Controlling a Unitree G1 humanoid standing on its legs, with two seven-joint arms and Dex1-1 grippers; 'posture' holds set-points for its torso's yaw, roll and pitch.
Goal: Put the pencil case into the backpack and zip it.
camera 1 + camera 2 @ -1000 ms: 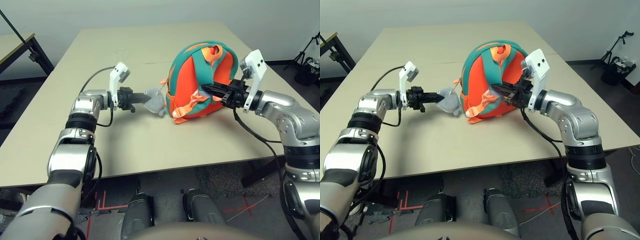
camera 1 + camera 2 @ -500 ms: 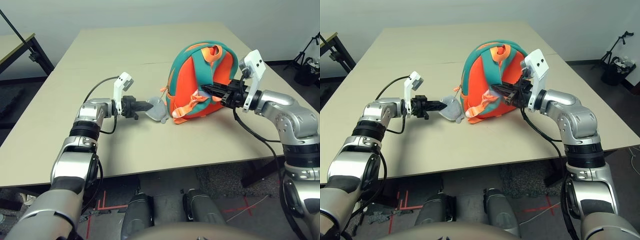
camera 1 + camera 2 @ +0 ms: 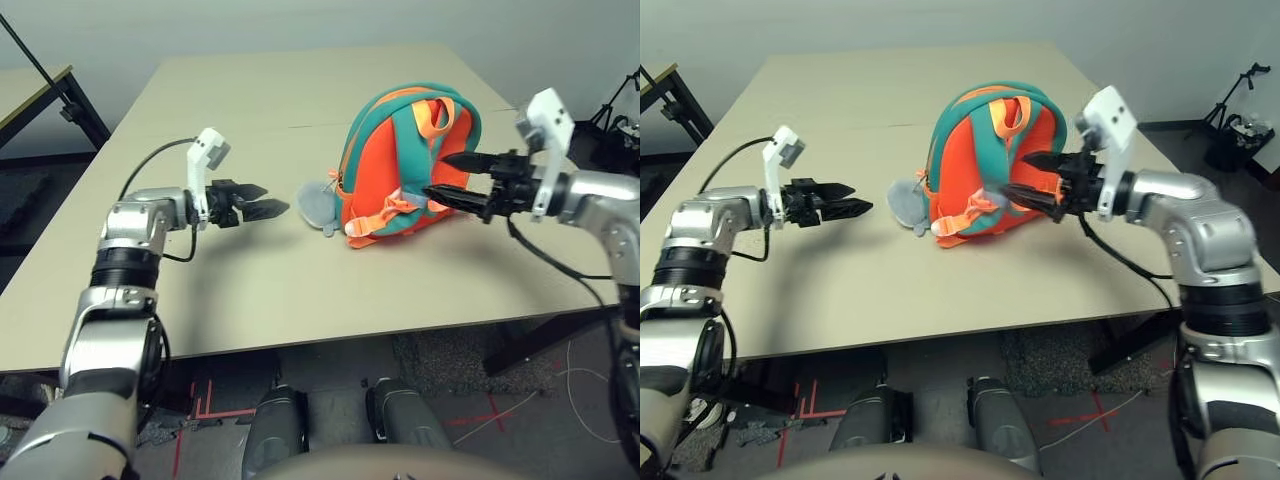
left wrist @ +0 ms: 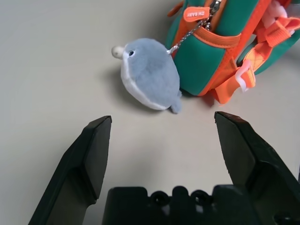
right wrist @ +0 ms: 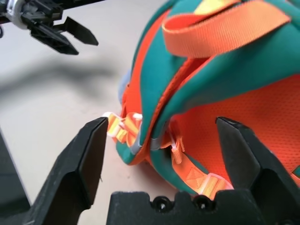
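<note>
Backpack is standing upright near the middle of the desk, straps facing the robot. Grey plush is lying on the desk against its left side, hanging from a short chain. Left gripper is hovering over the desk, apart from the plush, fingers spread wide and holding nothing. Right gripper is hanging just beside the backpack's right side, fingers wide, empty.
</note>
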